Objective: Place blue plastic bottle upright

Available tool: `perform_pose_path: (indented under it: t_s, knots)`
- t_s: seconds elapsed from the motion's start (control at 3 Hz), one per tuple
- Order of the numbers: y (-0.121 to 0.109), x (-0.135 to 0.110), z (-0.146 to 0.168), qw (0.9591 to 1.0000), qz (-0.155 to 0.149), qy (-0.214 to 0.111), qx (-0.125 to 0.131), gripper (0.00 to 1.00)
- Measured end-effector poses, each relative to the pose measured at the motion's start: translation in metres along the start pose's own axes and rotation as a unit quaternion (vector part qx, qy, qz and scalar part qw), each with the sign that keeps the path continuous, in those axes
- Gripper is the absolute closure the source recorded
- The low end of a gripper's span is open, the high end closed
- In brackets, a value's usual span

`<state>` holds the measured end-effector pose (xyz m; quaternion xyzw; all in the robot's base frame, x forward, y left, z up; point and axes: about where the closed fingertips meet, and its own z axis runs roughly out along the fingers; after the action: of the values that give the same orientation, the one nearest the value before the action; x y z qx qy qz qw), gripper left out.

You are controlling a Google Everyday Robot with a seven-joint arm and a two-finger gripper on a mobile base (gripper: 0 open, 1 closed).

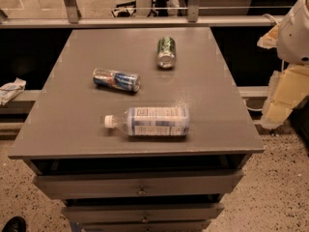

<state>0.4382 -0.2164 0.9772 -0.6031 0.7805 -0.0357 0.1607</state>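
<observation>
The blue plastic bottle (148, 121) lies on its side on the grey table (63, 129), near the front edge. It is clear, with a blue-and-white label, and its white cap (109, 121) points left. My arm (297, 28) comes in at the right edge of the view. My gripper (282, 100) hangs beyond the table's right edge, well to the right of the bottle and apart from it. It holds nothing that I can see.
A blue-and-silver drink can (116, 79) lies on its side behind the bottle, left of centre. A green drink can (165, 52) lies farther back. Drawers (140, 183) sit under the tabletop. A rail (145, 21) runs behind the table.
</observation>
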Motion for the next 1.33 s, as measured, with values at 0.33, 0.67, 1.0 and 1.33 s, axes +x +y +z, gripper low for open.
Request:
perform_pose_path:
  t_s: [0.33,0.67,1.0,1.33]
  knots:
    - [0.000,-0.002,0.000,1.0000,-0.001,-0.003,0.001,0.00]
    - [0.007,-0.031,0.014,0.9997,-0.004,-0.018,-0.016,0.00]
    - [0.023,-0.084,0.036,0.9986,-0.017,-0.033,-0.037,0.00]
    - [0.044,-0.146,0.066,0.9961,-0.029,-0.053,-0.064,0.00]
